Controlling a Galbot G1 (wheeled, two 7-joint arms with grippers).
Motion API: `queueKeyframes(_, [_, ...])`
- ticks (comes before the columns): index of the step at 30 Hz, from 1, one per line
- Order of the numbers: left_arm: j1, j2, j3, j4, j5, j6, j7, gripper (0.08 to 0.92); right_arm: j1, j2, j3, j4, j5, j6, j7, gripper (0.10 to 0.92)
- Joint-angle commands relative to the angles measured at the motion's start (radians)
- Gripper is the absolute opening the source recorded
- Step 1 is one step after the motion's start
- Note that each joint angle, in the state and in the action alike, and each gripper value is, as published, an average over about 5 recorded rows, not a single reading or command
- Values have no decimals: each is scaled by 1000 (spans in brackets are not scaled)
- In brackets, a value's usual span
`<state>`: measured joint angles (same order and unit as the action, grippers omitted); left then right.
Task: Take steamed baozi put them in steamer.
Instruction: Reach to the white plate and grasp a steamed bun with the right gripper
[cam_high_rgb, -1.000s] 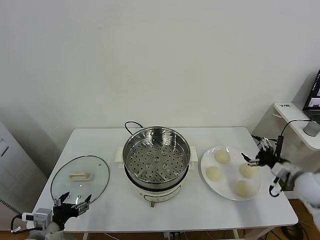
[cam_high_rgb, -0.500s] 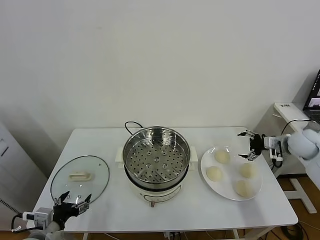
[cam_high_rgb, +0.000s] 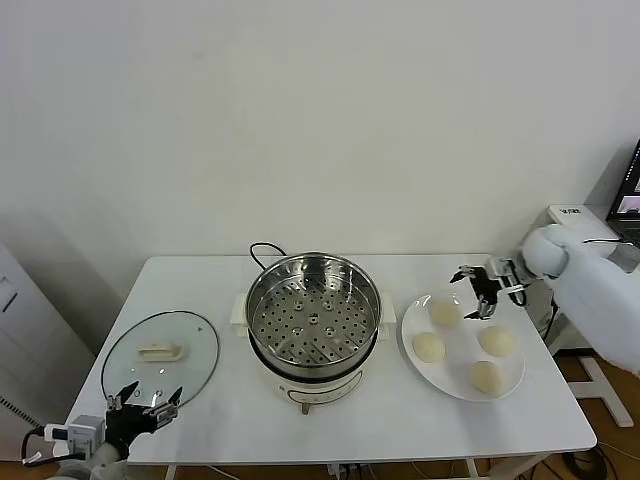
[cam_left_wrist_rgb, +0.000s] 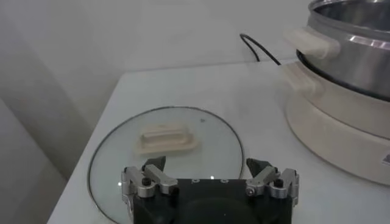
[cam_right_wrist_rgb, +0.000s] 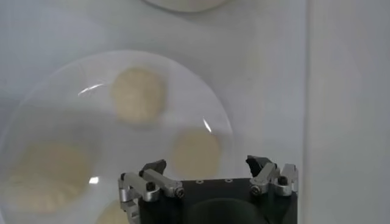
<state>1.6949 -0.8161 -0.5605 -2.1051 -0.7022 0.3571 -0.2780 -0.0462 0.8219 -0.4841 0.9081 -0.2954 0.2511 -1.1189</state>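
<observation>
Head view shows the right gripper (cam_high_rgb: 476, 290) has swung in over the plate (cam_high_rgb: 420, 366), fingers spread and empty above the buns (cam_high_rgb: 444, 313). Steamer (cam_high_rgb: 313, 310) has none yet. Left gripper (cam_high_rgb: 140, 407) sits open by the lid (cam_high_rgb: 160, 352).

Readable text: none in any view.
Round stainless-steel steamer (cam_high_rgb: 313, 322) on its cream-white base: a small dark mark shows low on the base front, too small to read.
Round glass lid with white handle (cam_high_rgb: 160, 351), just ahead of the left gripper: no lettering visible.
Flat white plate (cam_high_rgb: 416, 322) beneath the right gripper: plain, unmarked.
Side shelf beyond the right arm: a small tag, illegible.
</observation>
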Motion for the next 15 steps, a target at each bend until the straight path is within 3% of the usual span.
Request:
queueKeyframes(1, [1, 0, 0, -2, 1, -3, 0, 823, 28, 114, -32, -125, -157, 32, -2, 823])
queueKeyframes(15, [15, 0, -2, -6, 1, -7, 0, 823, -42, 152, 90, -190, -232, 34, 53, 809])
